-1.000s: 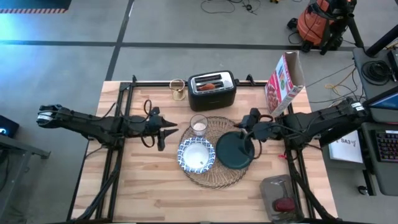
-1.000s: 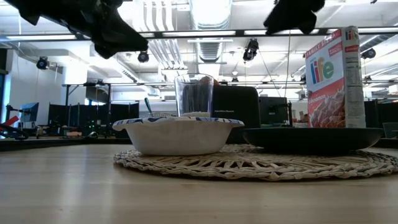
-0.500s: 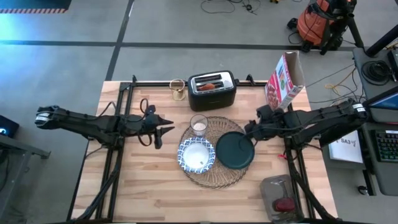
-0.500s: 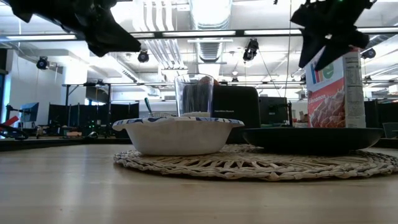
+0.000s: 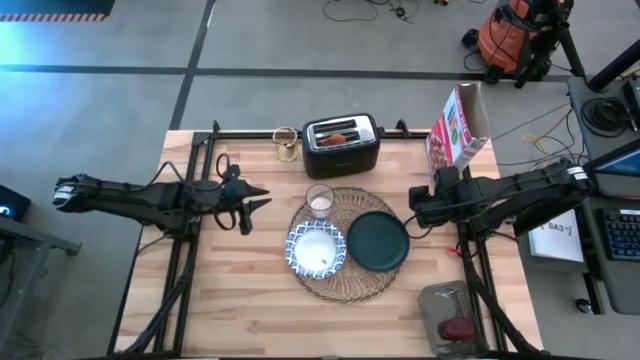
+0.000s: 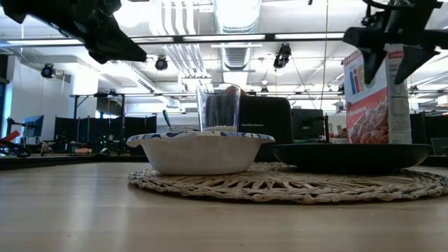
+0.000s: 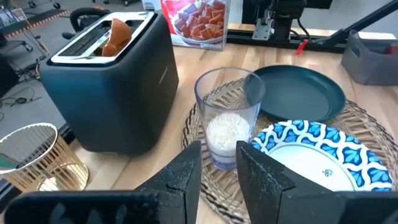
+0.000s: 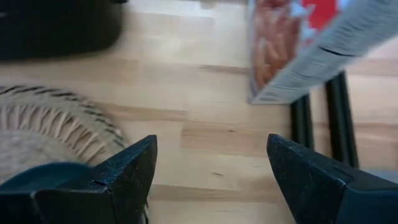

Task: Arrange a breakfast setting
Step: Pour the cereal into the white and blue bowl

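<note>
The mat (image 5: 347, 245) lies mid-tabletop (image 5: 230, 310), with wide bare wood in front of it and to its left. On it the bowl (image 5: 316, 250) sits at the left, the plate (image 5: 378, 242) at the right, close beside each other, and the glass (image 5: 319, 201) stands on the rear edge, just behind the bowl. The toaster (image 5: 341, 143) stands behind the mat near the back edge, a small wire holder (image 5: 286, 144) at its left. The cereal box (image 5: 457, 125) stands at the back right corner, and a grey tray (image 5: 450, 317) sits at the front right corner.

The left hand (image 5: 250, 200) hovers over bare wood left of the glass, its fingers (image 7: 186, 174) a narrow gap apart and holding nothing. The right hand (image 5: 414, 207) hangs off the plate's right rim, fingers (image 8: 124, 171) spread wide and empty.

The left wrist view shows the pastry (image 7: 115, 35) standing in a toaster slot, white stuff in the bottom of the glass and the bowl's blue pattern. The low view shows both hands well above the dishes.

A second ago the right hand was over the plate with its fingers closer together; it has since drawn back to the right and opened. The left hand has backed slightly away from the mat. The plate has stayed put.
</note>
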{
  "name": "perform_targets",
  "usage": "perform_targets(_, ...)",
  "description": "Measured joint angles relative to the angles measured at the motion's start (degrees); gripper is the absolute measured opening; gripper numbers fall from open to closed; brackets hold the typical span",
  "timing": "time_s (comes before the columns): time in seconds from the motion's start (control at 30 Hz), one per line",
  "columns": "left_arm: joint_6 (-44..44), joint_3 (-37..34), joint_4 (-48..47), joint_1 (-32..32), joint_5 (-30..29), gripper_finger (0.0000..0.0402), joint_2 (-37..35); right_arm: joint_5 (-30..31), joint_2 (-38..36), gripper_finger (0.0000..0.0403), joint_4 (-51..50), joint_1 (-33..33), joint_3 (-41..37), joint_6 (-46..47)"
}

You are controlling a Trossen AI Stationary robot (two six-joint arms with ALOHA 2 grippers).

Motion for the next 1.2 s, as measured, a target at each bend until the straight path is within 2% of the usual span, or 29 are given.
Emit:
perform_targets(0.2, -0.48, -0.14, -3.27, 0.00, 0.12, 0.0083, -1.88, -1.03, -0.02, 0.0282, -4.91, 0.00, -0.11, 7.29)
perform_targets(0.6, -0.55, -1.39, -3.97, 0.00, 0.18, 0.0083, -3.82, 0.66, 0.00, 0.0259, -3.86, 0.00, -2.03, 8.90)
perform_targets(0.7, -1.03, -1.97, -3.95, 0.00, 0.20, 0.0083, -4.07, 4.04, 0.00, 0.0252, 2.65, 0.00, -2.03, 10.18)
perform_targets(0.77, -1.50, -2.52, -3.92, 0.00, 0.29, 0.0083, -4.40, 7.67, 0.08, 0.0248, 8.93, 0.00, -2.03, 6.86)
perform_targets(1.03, -1.75, -5.07, -2.80, -0.02, 0.64, 0.0083, -7.82, 17.63, 1.60, 0.0244, 37.42, -0.01, -2.14, -19.71)
perform_targets(1.1, -1.64, -5.62, -2.81, -0.02, 0.64, 0.0083, -8.53, 21.59, 1.60, 0.0246, 38.97, -0.45, -2.14, -20.68)
perform_targets(1.2, -1.84, -6.58, -2.83, -0.02, 1.16, 0.0083, -9.66, 25.68, 1.28, 0.0249, 34.06, -2.39, -2.14, -15.09)
